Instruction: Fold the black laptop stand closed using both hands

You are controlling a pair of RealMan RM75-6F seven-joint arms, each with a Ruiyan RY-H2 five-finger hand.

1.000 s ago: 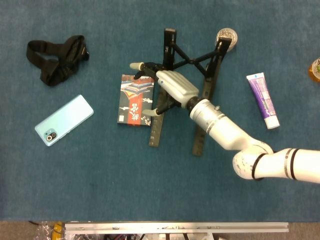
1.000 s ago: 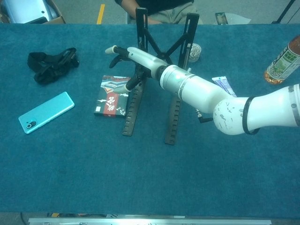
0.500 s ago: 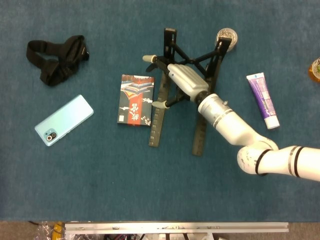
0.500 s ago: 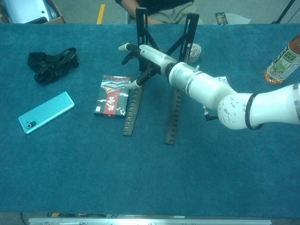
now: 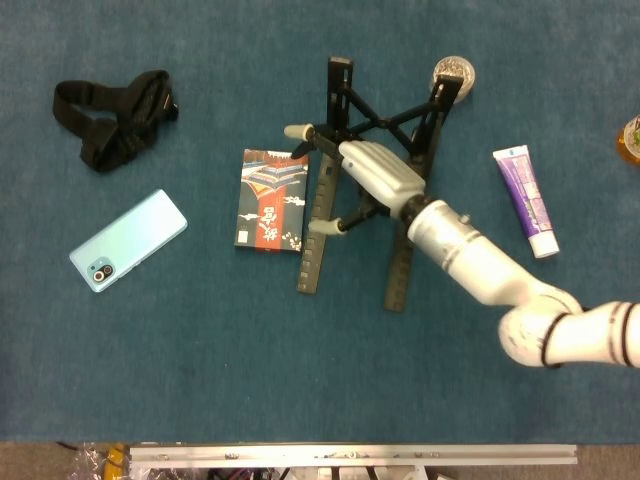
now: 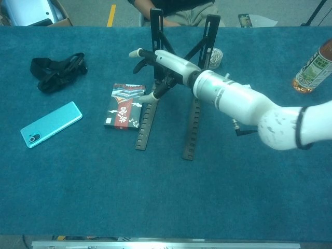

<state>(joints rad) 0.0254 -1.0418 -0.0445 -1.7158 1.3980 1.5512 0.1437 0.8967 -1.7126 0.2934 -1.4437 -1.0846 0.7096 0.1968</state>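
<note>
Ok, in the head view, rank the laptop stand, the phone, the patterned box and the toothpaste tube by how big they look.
Largest to smallest in the head view:
1. Laptop stand, still spread open, under the right hand.
2. Phone and patterned box: too alike to rank.
3. Toothpaste tube, narrowest.

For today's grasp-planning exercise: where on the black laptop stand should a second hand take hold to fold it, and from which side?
Probably the right rail of the laptop stand, approached from its outer right side. The rail lies flat, long and narrow, and open table borders it. The right hand already sits over the left rail, so pushing inward should close the crossed struts.
</note>
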